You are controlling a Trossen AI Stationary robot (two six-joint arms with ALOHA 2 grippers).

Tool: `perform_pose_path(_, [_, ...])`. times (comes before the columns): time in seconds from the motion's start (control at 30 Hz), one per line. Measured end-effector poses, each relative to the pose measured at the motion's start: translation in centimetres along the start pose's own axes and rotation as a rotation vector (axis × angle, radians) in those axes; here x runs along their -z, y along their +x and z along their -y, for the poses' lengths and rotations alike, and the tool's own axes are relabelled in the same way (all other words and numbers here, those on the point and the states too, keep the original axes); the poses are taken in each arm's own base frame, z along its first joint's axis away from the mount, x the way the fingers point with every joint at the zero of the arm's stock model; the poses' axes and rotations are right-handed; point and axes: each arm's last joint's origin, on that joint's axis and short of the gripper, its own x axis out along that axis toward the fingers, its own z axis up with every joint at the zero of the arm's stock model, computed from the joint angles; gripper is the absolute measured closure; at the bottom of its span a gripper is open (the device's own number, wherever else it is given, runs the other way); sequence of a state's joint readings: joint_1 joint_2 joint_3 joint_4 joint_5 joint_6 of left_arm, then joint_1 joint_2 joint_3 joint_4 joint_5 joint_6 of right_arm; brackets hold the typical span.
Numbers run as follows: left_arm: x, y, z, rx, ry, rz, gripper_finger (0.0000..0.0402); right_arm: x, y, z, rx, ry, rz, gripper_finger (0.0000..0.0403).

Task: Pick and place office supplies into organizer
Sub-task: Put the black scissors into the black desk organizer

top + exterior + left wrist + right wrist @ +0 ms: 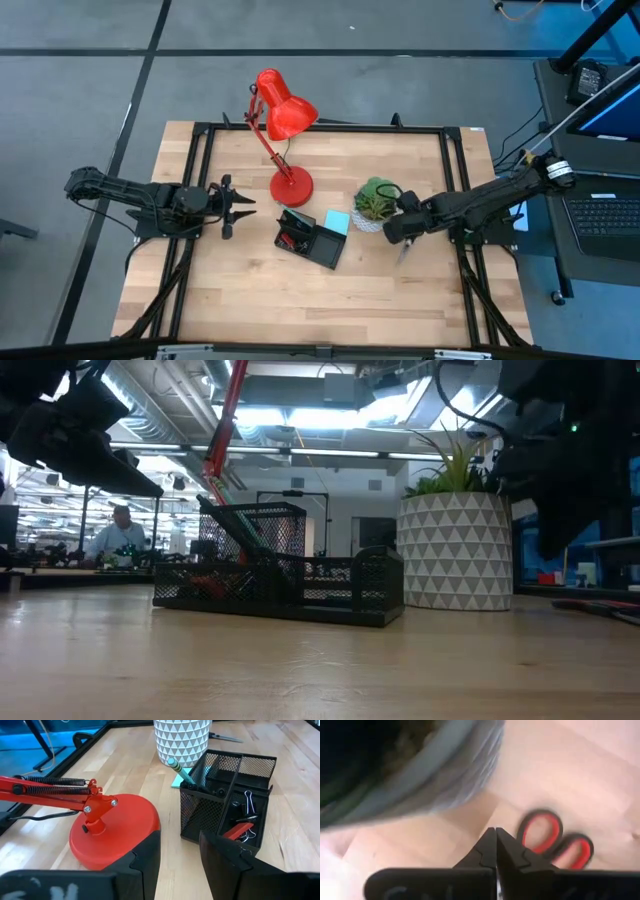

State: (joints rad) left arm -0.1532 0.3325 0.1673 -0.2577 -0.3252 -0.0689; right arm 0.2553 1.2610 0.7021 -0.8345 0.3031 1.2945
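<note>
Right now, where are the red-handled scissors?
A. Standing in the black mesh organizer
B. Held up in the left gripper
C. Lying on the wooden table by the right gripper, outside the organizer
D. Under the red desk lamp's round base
C: the right wrist view shows the red-handled scissors flat on the wooden table just past the shut right gripper, while the left gripper is open and empty.

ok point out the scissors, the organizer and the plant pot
scissors [555, 840], right wrist view, on the red handle loops.
organizer [200, 815], left wrist view, on its mesh side wall.
plant pot [455, 550], low view, on its patterned front.
</note>
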Motion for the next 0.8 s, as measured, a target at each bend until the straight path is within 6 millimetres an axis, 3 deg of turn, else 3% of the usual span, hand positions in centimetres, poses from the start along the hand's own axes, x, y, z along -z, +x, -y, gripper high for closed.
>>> perform_pose_path(0.13, [0.0,0.0,0.0,0.0,0.0,-0.001,0.0272,-0.2,-1.5,-0.1,0.033,0.01,-0.112,0.0396])
perform_pose_path(0.3, [0.0,0.0,0.0,0.0,-0.015,-0.001,0.0272,0.1,-2.4,1.4,0.222,0.249,-0.219,0.0364])
perform_pose_path(0.67, [0.0,0.0,0.0,0.001,-0.095,-0.001,0.0272,0.3,-2.3,1.8,0.277,0.355,-0.231,0.0254])
perform_pose_path(0.8, [0.0,0.0,0.0,0.0,-0.103,-0.001,0.0272,0.2,-2.2,1.6,0.27,0.49,-0.189,0.0205])
